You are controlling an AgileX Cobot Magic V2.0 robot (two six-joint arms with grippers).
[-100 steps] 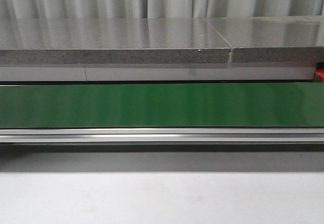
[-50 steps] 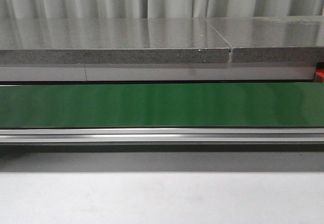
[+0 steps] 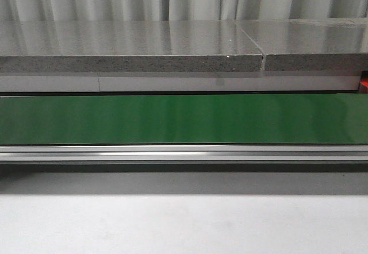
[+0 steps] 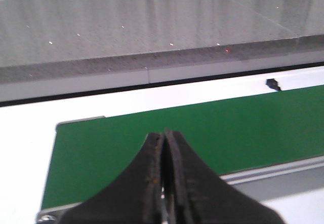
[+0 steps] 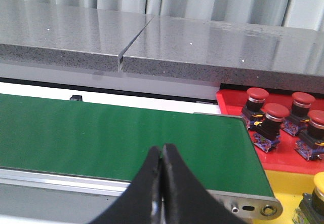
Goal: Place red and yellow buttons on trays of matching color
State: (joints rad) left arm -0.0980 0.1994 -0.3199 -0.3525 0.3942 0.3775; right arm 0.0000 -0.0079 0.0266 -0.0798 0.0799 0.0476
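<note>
Several red buttons [image 5: 266,113] stand on the red tray [image 5: 283,158] past the belt's end in the right wrist view. Below it lies the yellow tray [image 5: 288,188], with a yellow button [image 5: 316,193] at the frame's edge. My right gripper [image 5: 162,149] is shut and empty, held back in front of the green conveyor belt [image 5: 121,138]. My left gripper [image 4: 164,135] is also shut with nothing in it, also held back in front of the belt. The front view shows only the bare belt [image 3: 184,119] and a sliver of the red tray [image 3: 364,84]; neither gripper appears there.
A grey speckled stone slab [image 3: 132,47] runs behind the belt, with a seam [image 3: 263,58] toward the right. An aluminium rail [image 3: 184,152] borders the belt's near side, and a white tabletop [image 3: 184,225] lies in front. Curtains hang at the back.
</note>
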